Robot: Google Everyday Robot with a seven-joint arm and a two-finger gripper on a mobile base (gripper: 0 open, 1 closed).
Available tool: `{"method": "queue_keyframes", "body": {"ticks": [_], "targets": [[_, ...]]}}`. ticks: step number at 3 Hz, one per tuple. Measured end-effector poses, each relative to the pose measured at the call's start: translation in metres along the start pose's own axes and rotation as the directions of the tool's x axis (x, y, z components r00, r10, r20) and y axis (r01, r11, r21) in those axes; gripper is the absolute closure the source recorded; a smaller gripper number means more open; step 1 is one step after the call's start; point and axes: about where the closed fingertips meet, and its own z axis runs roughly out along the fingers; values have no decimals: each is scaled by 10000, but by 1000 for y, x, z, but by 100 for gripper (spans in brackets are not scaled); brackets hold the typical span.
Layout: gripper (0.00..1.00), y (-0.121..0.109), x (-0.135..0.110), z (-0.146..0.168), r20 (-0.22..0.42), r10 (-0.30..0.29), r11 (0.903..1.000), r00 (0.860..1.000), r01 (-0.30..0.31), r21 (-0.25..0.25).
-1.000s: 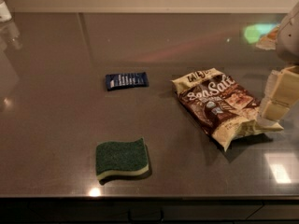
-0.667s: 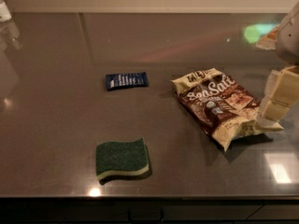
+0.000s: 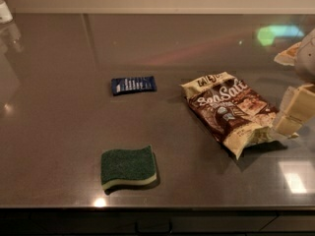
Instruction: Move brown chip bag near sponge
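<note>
Gripper (image 3: 295, 111) at the far right edge of the view, low over the dark glossy counter (image 3: 59, 132), partly cut off by the frame. It is open.

Immediately left of it, the brown chip bag (image 3: 231, 109), lying flat and slanted with the "Sea Salt" face up. Lower cream end right against the gripper; touching or merely beside, hard to say. Near corner of that end curled up slightly off the surface.

Farther left and a little toward the back, well apart from the bag: a small dark-blue flat packet (image 3: 133, 84). Farthest from the gripper, left and toward the front edge: the sponge (image 3: 129, 167), green scrub side up over pale foam, with bare counter between it and the bag. Task not yet done.

Handling, as a judgement: likely very light, soft and crinkly, with slick film apt to slip out of a shallow pinch or skate across the smooth top if nudged. Contents probably brittle, so no hard squeeze across the puffed middle. Best hold probably the flat crimped cream end nearest the gripper, or the raised corner there. Then a carry leftward and forward, stopping short of the sponge.
</note>
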Motion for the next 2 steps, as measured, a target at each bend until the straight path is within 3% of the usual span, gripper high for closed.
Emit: {"method": "queue_keyframes", "body": {"ticks": [2], "targets": [[0,-2,24,37,504,471,9987,9976,-460,-226]]}}
